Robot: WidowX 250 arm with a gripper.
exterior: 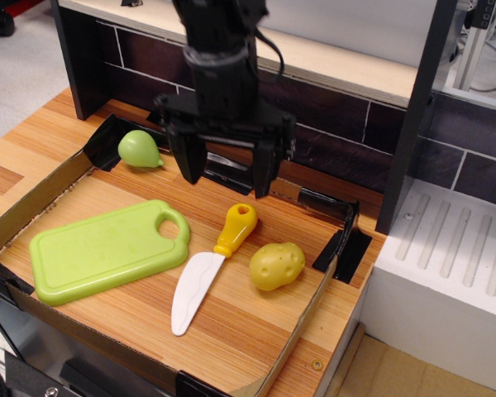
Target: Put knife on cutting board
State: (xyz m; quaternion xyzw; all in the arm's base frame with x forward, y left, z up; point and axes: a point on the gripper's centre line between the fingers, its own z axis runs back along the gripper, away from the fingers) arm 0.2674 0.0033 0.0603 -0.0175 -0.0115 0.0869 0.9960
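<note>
The knife (pixel 208 264) lies flat on the wooden surface, white blade toward the front, yellow handle (pixel 235 229) with a hole pointing back. The light-green cutting board (pixel 99 250) lies just left of it, its loop handle near the knife. My black gripper (pixel 227 175) hangs open and empty above and behind the knife's handle, its two fingers (pixel 190 161) spread wide.
A yellow lumpy potato toy (pixel 276 265) sits right of the knife. A small green pear toy (pixel 138 149) lies at the back left. Low cardboard walls (pixel 33 203) ring the work area. A dark brick backsplash stands behind, and a white ribbed block (pixel 446 265) at right.
</note>
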